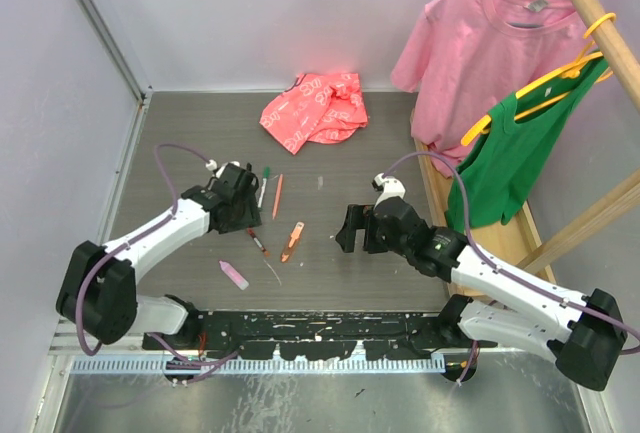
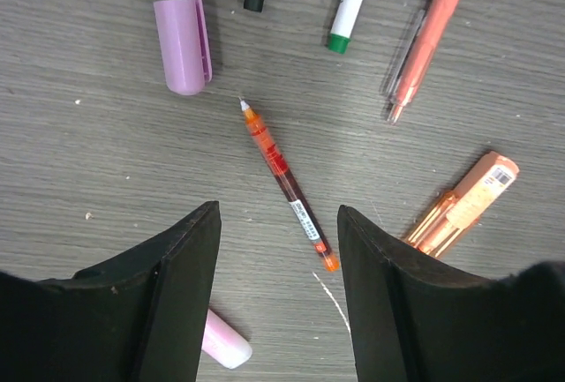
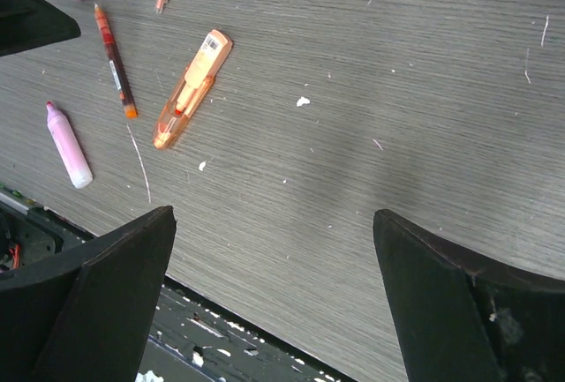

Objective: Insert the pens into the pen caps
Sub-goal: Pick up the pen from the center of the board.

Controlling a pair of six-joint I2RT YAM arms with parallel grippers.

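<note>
Hovering just above the tabletop (image 2: 106, 161), the left claw (image 2: 278, 250) has its jaws apart and holds nothing; the dark red pen (image 2: 287, 183) lies flat between them, its white tip toward 11 o'clock in the left wrist view. The lilac cap (image 2: 183, 42) lies near that tip, at 10 o'clock from it, not touching.

The pen looks light, thin and stiff, with a smooth round barrel, so I judge it can roll or slip when it is pinched. The best place to take it seems the middle of the barrel, across its length, leaving the tip free for the cap. The cap is short, hollow and light; it will probably slide away if it is pushed and not held.

The salmon pen (image 2: 428, 38), two white markers (image 2: 353, 3) and the short orange pen (image 2: 463, 205) lie from 12 to 3 o'clock of the red pen. The pink highlighter (image 3: 68, 144) lies apart, at 7 o'clock.

The right claw (image 3: 274, 303) is wide apart and empty over bare tabletop. No container is in view.
</note>
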